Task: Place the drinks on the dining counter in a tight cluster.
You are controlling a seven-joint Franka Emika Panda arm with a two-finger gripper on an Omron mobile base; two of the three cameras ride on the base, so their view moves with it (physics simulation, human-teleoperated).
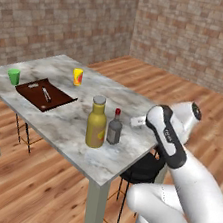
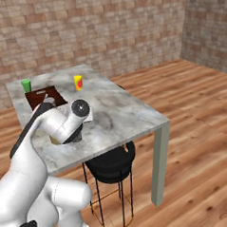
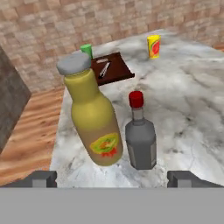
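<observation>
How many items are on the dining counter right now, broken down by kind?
Bottles: 2, the yellow bottle and the dark grey bottle
Cups: 2, the green cup and the yellow cup
Brown boards: 1, the board with utensils on it
Total: 5 on the dining counter

Polished grey-white marble dining counter (image 1: 76,123), matt brick walls (image 1: 62,15), smooth wood-plank floor (image 1: 30,192), glossy yellow bottle (image 3: 94,120)
</observation>
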